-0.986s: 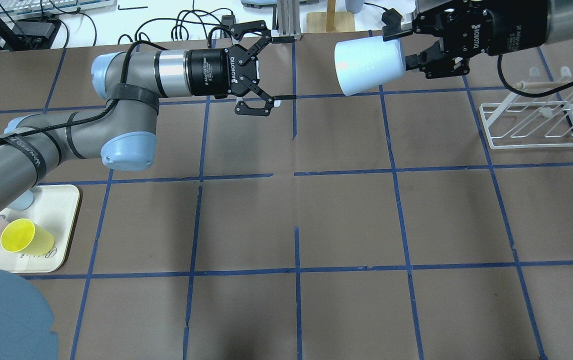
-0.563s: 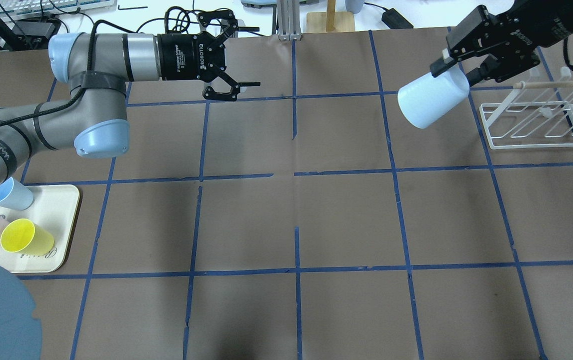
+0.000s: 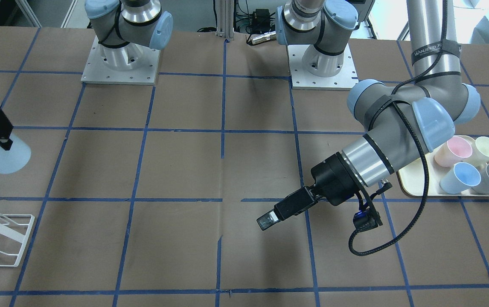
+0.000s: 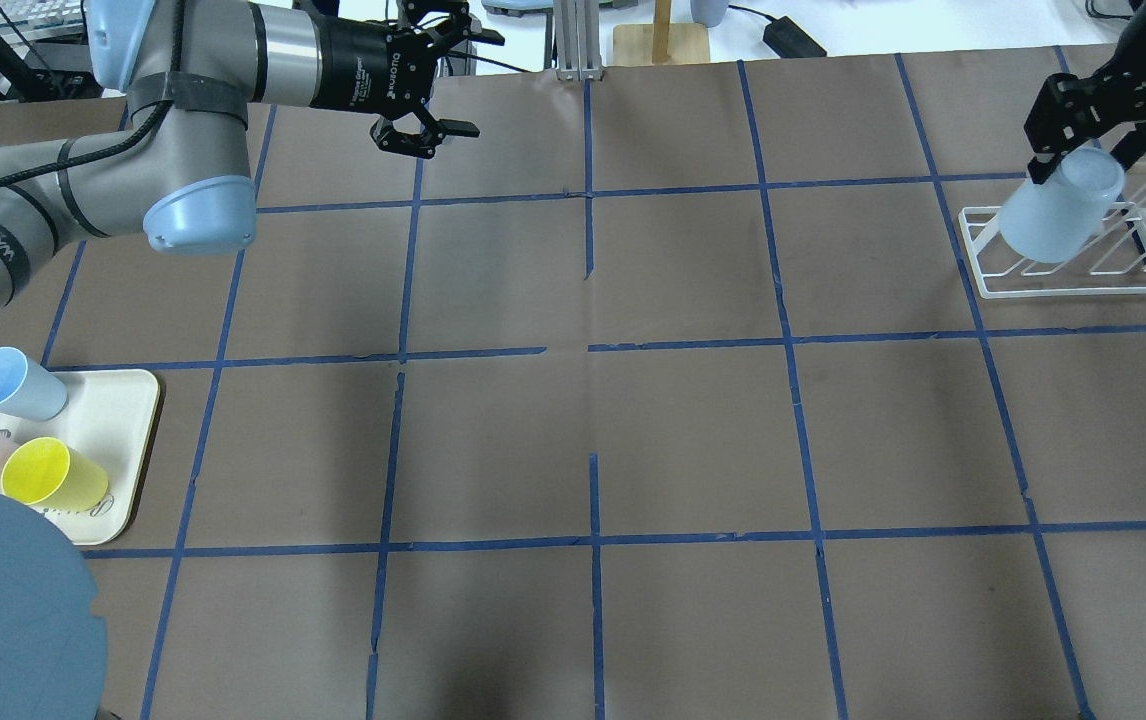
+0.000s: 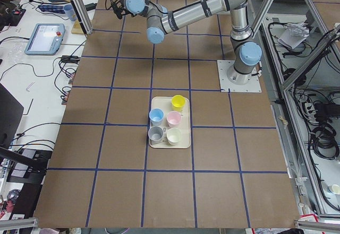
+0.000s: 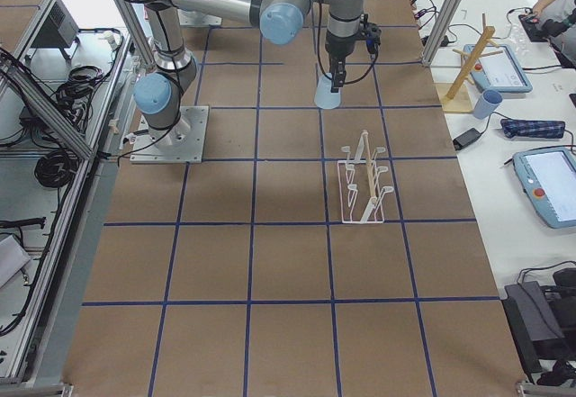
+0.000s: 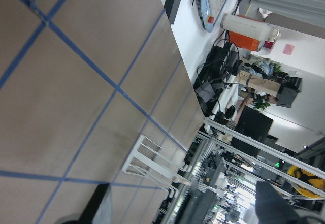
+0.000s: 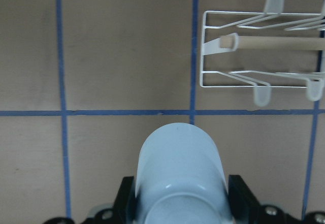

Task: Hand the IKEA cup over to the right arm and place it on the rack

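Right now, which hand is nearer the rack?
Right. The right hand holds the pale blue cup close beside the rack, not yet on it. The left hand, open and empty, is far off across the table.

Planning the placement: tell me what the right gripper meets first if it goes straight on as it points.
The right gripper points down with the cup leading, so the cup would probably touch the table first, just short of the rack. Depth is uncertain.
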{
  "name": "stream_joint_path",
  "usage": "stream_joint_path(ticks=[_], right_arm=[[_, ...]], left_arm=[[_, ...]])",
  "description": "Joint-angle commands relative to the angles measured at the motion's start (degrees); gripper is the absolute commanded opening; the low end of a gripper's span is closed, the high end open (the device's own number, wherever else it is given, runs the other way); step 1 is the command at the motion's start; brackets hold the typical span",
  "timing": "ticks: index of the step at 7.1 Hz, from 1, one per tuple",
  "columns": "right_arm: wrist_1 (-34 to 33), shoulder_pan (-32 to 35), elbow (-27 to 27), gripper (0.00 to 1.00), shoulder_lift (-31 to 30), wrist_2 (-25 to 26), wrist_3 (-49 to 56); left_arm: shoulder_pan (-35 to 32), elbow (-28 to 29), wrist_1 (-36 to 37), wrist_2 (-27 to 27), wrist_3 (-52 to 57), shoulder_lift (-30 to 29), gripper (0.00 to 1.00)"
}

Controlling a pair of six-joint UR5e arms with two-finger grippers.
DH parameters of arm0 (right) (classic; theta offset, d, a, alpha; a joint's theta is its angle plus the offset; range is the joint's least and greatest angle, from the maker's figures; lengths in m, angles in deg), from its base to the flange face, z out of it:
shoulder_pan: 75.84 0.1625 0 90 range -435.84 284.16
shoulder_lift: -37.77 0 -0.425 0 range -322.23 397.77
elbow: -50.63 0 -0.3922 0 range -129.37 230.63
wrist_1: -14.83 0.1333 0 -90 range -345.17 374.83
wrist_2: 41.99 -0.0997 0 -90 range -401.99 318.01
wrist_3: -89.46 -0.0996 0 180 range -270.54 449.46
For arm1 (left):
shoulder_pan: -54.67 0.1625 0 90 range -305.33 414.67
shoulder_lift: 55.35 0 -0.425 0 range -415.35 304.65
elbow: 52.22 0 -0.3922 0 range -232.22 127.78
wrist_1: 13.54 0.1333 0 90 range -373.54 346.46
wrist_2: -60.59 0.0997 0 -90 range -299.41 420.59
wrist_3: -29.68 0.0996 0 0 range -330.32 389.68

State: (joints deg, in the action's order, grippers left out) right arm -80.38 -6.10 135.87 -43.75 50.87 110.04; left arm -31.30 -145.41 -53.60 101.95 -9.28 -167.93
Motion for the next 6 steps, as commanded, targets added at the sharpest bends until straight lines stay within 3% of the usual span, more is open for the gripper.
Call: stream_joint_path(ticks=[1,4,6], right_arm=[[-5.5,-5.5,-0.5,0.0,4.6,1.6,4.8],[-7.7,-6.5,-0.6,0.0,7.8,1.0,6.5],[-9.6,-6.5,-0.6,0.0,9.7,-1.0,6.6]], left_arm=[[-2.1,2.3,-14.5,16.9,18.7,2.0,1.0],[-2.4,5.7,-35.9,39.7,35.8,7.4,1.0],[-2.1,5.8,-43.8,44.6,37.0,12.4,1.0]])
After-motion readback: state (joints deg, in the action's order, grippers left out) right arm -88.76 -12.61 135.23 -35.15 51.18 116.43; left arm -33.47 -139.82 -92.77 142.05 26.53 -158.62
